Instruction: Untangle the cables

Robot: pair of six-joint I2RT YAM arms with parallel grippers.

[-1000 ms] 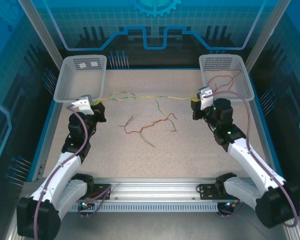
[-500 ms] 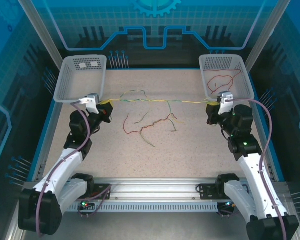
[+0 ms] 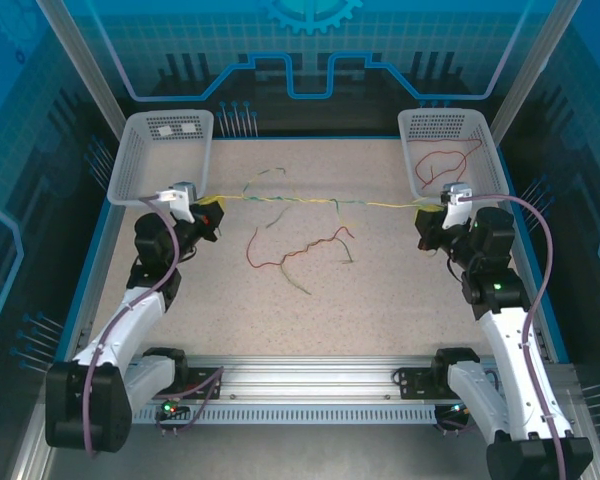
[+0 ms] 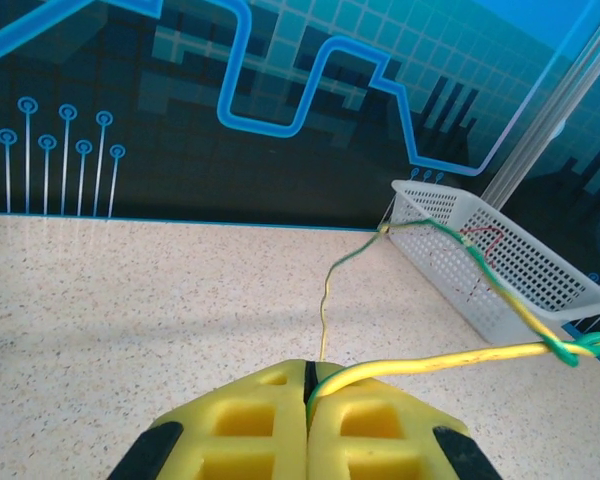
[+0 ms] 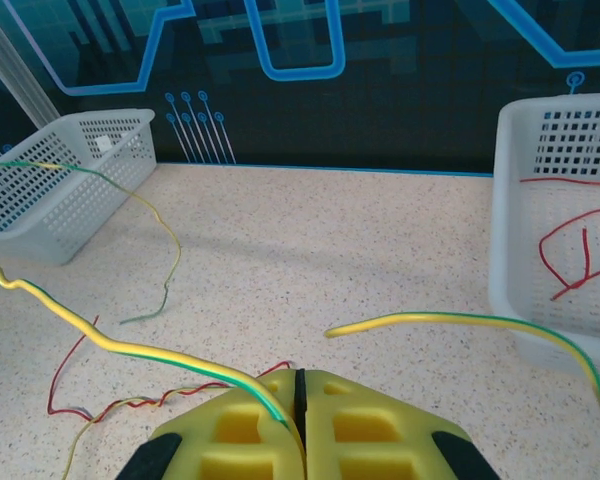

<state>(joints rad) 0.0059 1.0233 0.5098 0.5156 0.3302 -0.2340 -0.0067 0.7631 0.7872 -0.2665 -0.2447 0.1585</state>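
Top external: left hand (image 3: 214, 213), right hand (image 3: 422, 216) grasp taut yellow-green cables (image 3: 310, 202) (apparently twisted).

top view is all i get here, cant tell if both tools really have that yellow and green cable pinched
Observer: In the left wrist view the left tool is shut, jaws pressed flat together, and the yellow and green cable comes out of the seam between them.
Operator: and the right one
Observer: In the right wrist view the right tool is shut too, and the cable runs out from between its jaws and off to the left.
Operator: any snag close to the left tool
Observer: Yes. In the left wrist view a green loop wraps round the cable near the picture's right edge.
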